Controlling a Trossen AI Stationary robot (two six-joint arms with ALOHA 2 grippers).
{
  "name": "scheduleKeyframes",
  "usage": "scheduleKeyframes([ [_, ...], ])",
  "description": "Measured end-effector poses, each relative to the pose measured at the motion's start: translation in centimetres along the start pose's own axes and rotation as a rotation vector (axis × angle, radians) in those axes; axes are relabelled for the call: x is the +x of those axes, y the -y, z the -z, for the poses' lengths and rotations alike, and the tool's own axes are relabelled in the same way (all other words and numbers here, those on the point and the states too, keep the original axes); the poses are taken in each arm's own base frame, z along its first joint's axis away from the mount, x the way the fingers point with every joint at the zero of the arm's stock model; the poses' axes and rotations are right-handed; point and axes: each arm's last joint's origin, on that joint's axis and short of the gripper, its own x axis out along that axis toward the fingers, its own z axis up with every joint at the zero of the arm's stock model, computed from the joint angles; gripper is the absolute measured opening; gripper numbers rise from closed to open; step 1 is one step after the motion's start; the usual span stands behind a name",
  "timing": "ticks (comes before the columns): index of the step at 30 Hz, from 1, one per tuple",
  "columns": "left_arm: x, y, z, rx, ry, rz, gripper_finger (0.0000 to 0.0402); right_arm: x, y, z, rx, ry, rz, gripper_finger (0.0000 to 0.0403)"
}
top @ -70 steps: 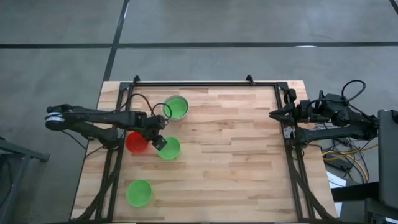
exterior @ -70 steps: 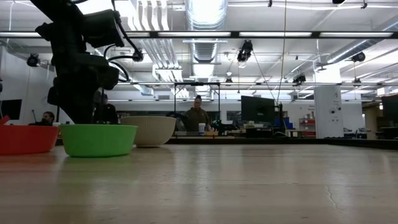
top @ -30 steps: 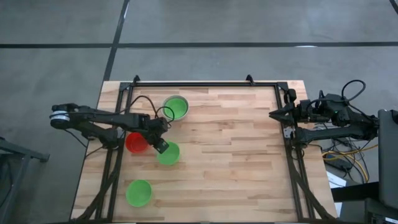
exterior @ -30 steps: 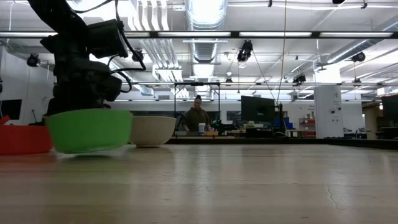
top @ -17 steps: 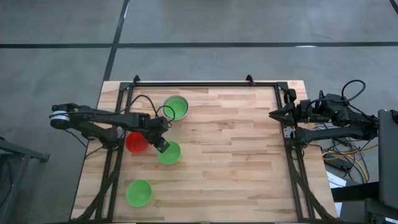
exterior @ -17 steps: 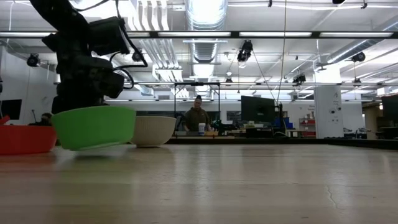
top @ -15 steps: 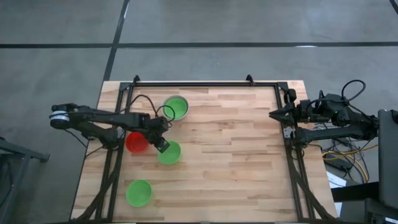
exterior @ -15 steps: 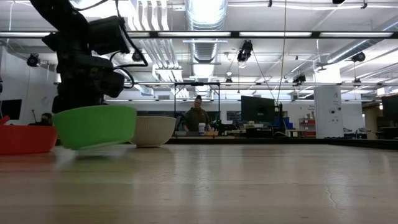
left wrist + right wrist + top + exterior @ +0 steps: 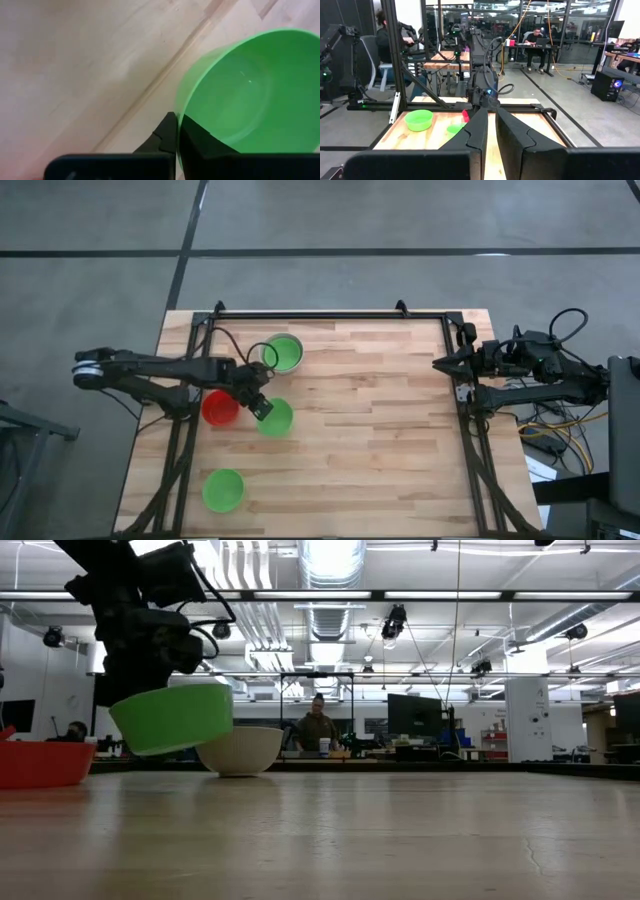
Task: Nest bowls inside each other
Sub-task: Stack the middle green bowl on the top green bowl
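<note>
Green round plastic bowl, rim pinched by the left end effector, hangs above the tabletop; one green bowl already sits in the pale bowl, three remain unnested.

right end effector fingers together in foreground, wooden table beyond, green bowl on it, left arm opposite, seated people behind

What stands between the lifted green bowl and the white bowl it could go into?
Nothing visible. The left gripper holds the green bowl by its rim, clear of the table; the white bowl, with a green one inside, lies just beyond.
</note>
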Motion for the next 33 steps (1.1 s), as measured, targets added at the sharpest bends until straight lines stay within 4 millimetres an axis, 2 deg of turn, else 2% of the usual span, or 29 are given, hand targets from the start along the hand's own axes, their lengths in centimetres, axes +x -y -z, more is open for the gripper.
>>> scheduleKeyframes([
  [9,-2.3,0.4,-0.2,-0.027,0.023,-0.074,0.0005,0.0,0.0,0.0,0.000,0.000,0.000,0.0034],
  [16,-4.0,1.0,-1.0,0.026,0.098,-0.119,0.0004,0.0,0.0,0.0,0.000,0.000,0.000,0.0034],
  [33,-5.6,0.4,-2.4,0.015,0.139,-0.153,0.0003,0.0,0.0,0.0,0.000,0.000,0.000,0.0034],
])
